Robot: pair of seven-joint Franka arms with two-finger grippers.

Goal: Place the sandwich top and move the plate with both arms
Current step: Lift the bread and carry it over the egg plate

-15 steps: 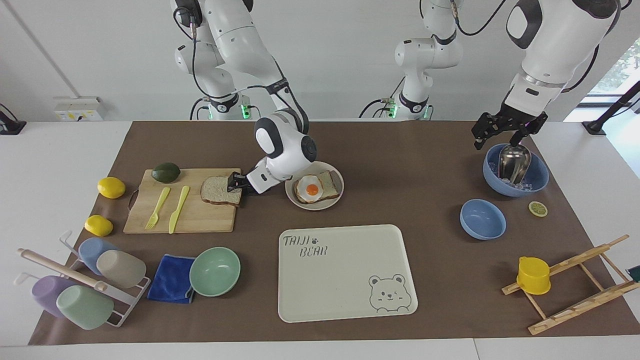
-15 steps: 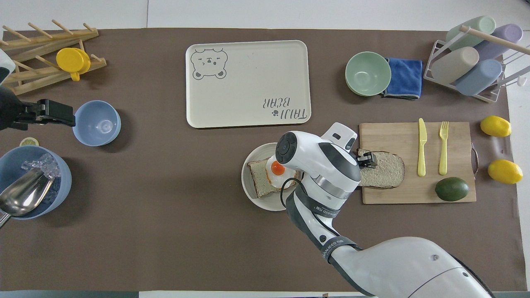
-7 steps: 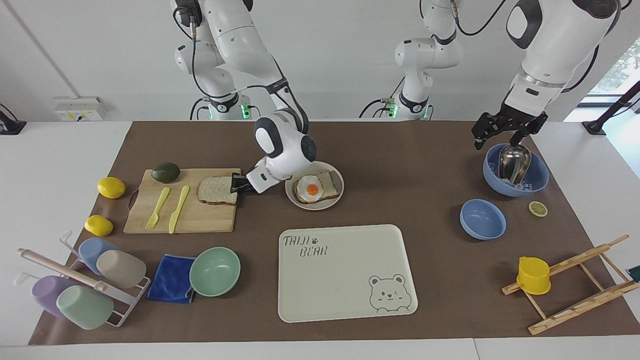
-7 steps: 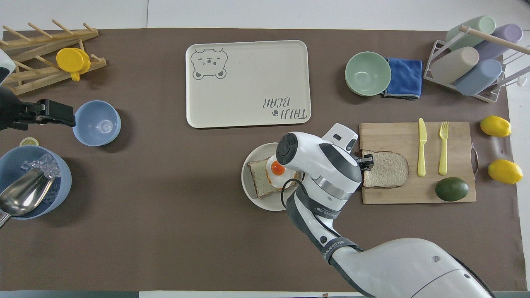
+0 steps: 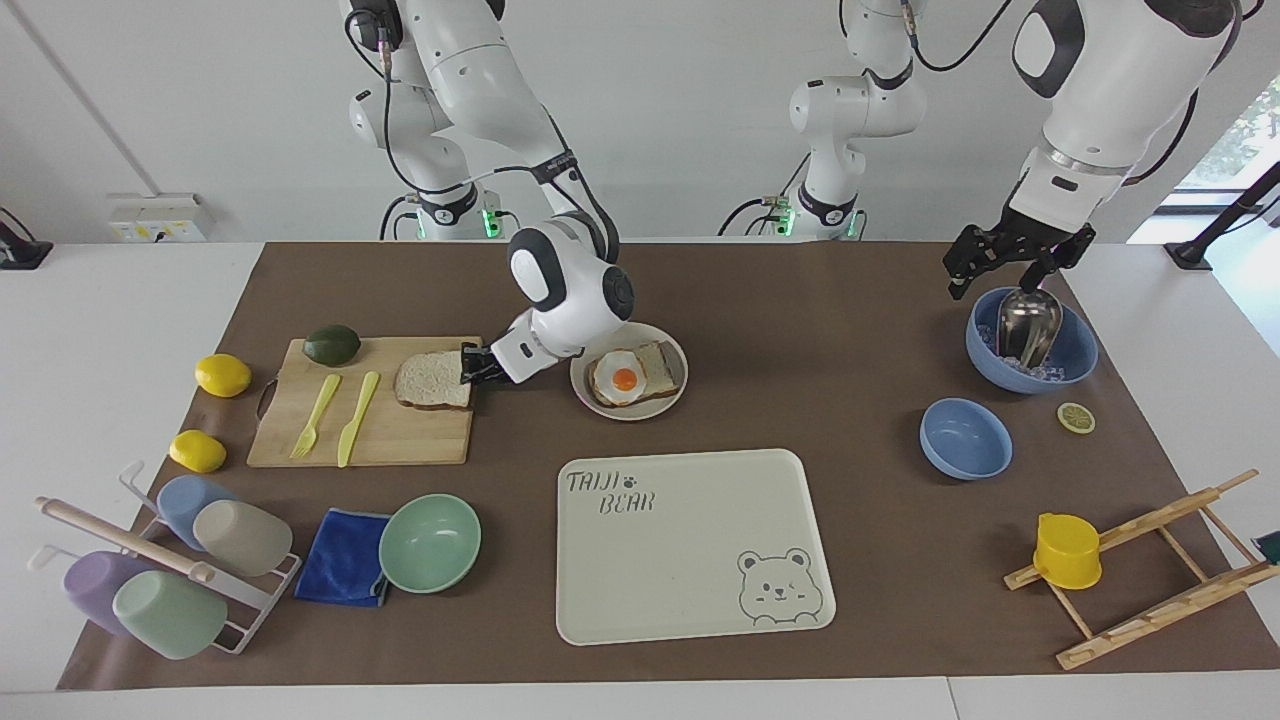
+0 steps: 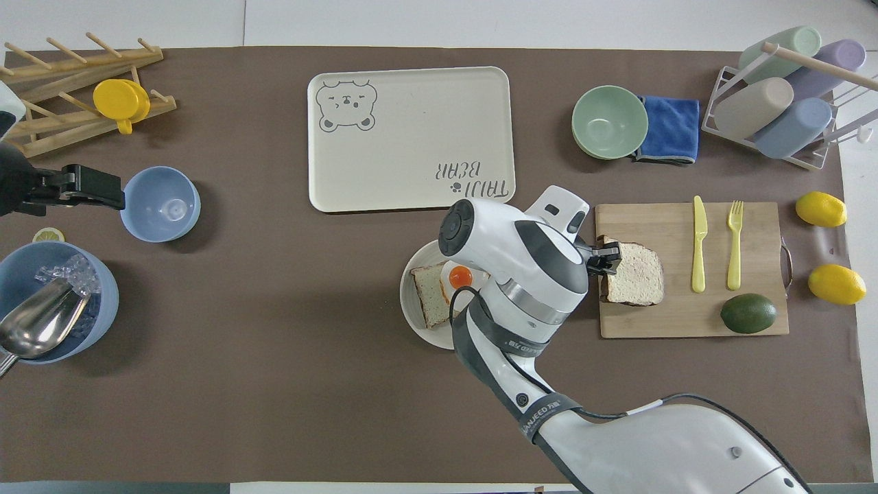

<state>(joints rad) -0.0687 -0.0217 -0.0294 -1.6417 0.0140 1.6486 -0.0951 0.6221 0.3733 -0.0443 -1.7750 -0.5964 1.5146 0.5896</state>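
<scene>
Right gripper [image 5: 468,364] pinches sandwich top [image 5: 432,380] at centre-left; left gripper [image 5: 1010,262] spread, waiting upper right. Placing and moving plate [image 5: 628,408] remain.

Facing view: high, across table, toward robots. Overhead: steeply down. Both share whole tabletop.
</scene>
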